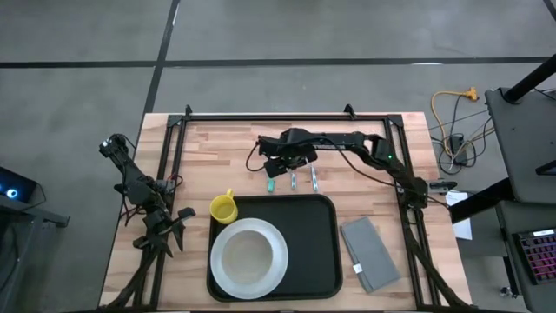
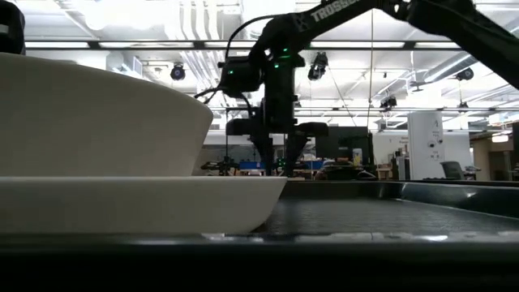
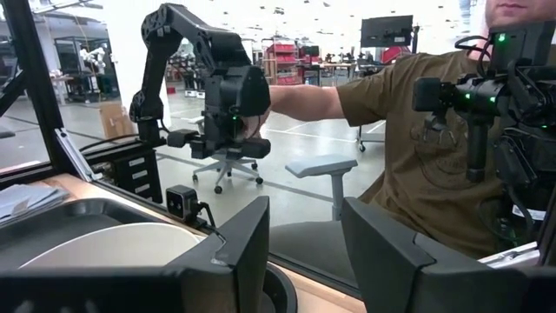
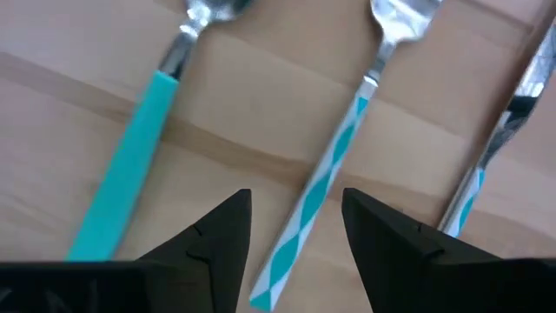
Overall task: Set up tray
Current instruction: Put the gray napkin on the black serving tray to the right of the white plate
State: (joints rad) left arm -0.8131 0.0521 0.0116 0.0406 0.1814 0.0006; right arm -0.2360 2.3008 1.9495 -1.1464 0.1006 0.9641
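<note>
The black tray (image 1: 317, 248) lies at the table's near middle. A white plate (image 1: 249, 256) sits on its left half, and a yellow cup (image 1: 223, 209) stands at its far left corner. Three pieces of cutlery lie on the wood just beyond the tray: a plain teal handle (image 4: 130, 165), a teal-and-white patterned handle (image 4: 334, 165) and a third (image 4: 495, 148). My right gripper (image 4: 295, 230) is open above them, pointing down, with a finger on either side of the patterned handle. My left gripper (image 3: 304, 252) waits open at the table's left edge (image 1: 169, 228).
A grey folded napkin (image 1: 371, 253) lies to the right of the tray. A black frame rail (image 1: 287, 116) runs along the table's far edge. A person in an olive shirt (image 3: 408, 130) sits at the table's near side. Bare wood (image 1: 200, 148) lies at the far left.
</note>
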